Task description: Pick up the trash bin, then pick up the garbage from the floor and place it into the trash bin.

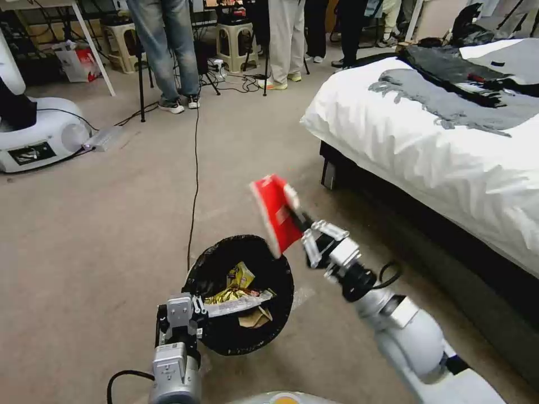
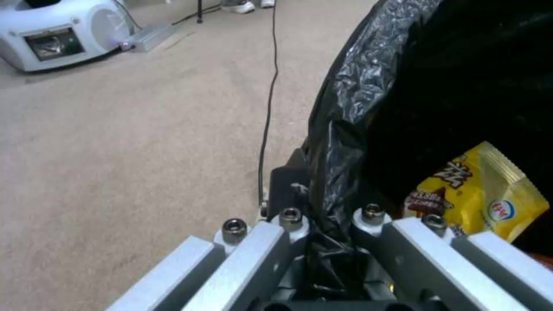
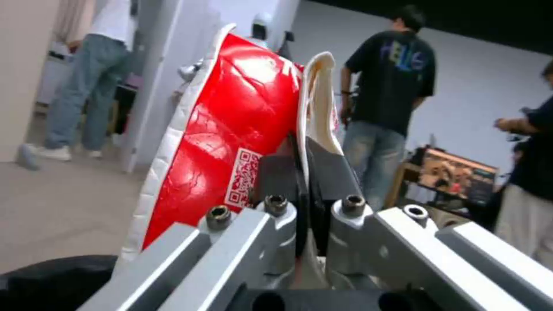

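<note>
Right tool (image 1: 296,217) pinches a red wrapper (image 1: 273,212) above the trash bin (image 1: 241,294), gripped by the left tool (image 1: 197,307); release only once centred over its mouth.

The bin (image 1: 224,336) wears a thin black plastic liner (image 2: 351,86), crinkled and faintly shiny; the wrapper (image 3: 230,129) is glossy red film, creased, with a white crimped edge; another wrapper (image 2: 490,194) inside the bin is shiny yellow foil-like plastic; the right gripper (image 1: 296,216) and left gripper (image 1: 197,310) look like matt brushed metal with dark, dull pads; the floor (image 1: 84,235) is short-pile carpet, matt and slightly rough; the bed (image 1: 438,151) carries smooth white cloth.
</note>
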